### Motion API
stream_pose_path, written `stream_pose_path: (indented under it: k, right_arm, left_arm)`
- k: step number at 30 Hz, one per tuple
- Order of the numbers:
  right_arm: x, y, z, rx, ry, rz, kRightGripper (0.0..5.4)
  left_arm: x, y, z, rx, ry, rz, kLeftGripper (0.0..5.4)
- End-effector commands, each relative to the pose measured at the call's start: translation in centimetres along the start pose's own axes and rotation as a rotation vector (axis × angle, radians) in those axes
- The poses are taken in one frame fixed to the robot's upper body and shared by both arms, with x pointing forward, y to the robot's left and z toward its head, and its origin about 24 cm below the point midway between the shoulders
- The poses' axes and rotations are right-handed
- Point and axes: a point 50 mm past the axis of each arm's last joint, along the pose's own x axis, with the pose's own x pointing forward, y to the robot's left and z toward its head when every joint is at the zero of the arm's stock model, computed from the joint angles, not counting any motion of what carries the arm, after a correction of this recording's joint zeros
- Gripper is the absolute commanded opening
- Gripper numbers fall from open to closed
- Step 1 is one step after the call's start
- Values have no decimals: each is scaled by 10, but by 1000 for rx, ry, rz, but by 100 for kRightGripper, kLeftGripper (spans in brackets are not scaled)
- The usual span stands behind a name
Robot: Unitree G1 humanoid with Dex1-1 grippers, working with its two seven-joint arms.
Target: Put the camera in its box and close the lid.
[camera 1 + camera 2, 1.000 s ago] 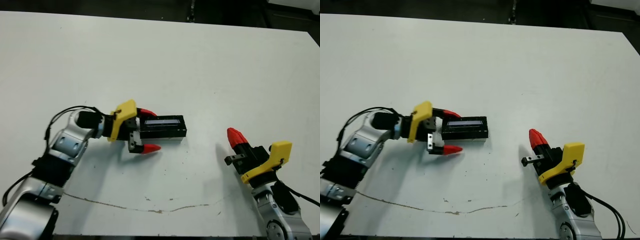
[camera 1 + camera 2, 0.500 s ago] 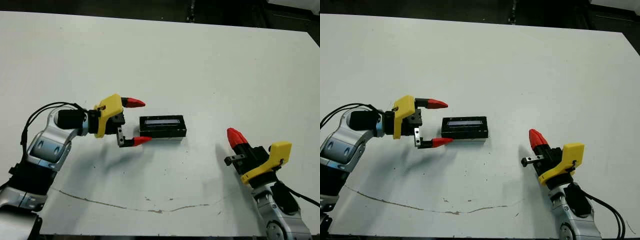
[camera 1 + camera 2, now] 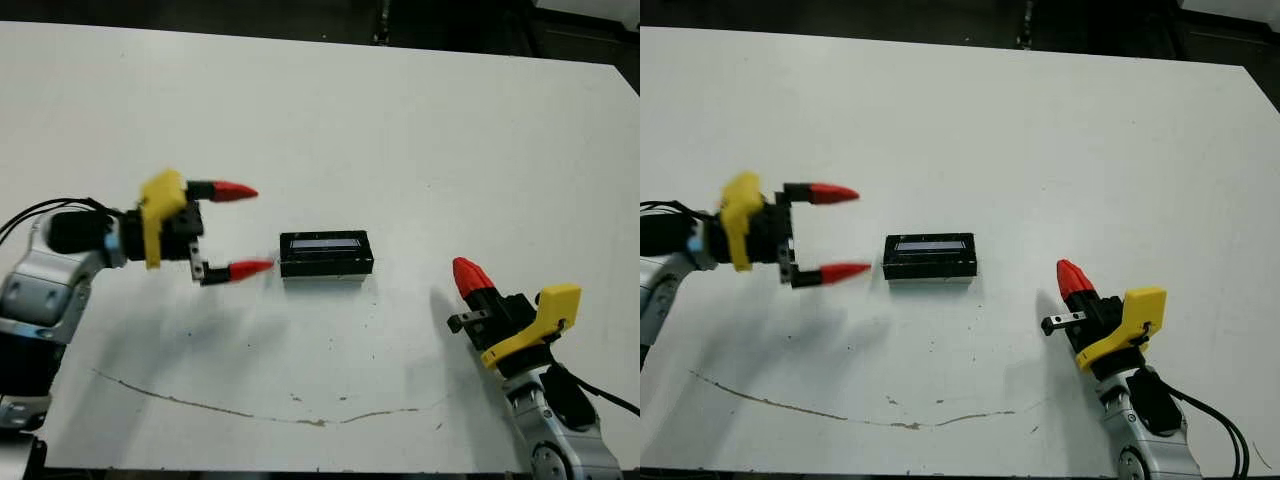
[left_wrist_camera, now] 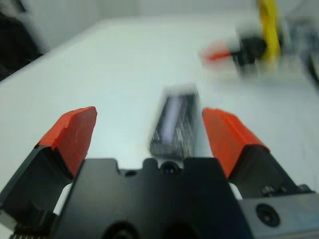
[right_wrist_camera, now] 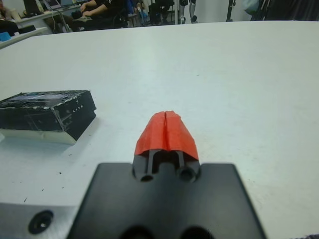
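Left gripper [image 3: 228,229] has backed off the box [image 3: 326,254], fingers spread, empty. Lid [image 5: 47,97] on; box mid-table. Right gripper [image 3: 466,274] pinched closed, idle. Task looks complete.

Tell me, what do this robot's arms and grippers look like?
Each arm is silvery metal with black joints and looping black cables. The left gripper and right gripper each have a black body, a bright yellow bracket, and two pointed fingers with red tips.
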Motion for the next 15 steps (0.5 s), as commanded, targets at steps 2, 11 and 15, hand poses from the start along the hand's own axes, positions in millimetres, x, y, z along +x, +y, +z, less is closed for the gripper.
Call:
stream_pose_path:
  k: [2,11,15]
  right_arm:
    - [-2,-3,-1,-9,15,-10,0]
    - [-2,-3,-1,-6,16,-15,0]
    - [-3,-2,-1,-5,14,-15,0]
  left_arm:
    - [19,-25,-4,-150,-176,105,483]
    - [56,-50,-7,-186,-204,147,346]
    - [71,-54,-19,-216,-107,189,291]
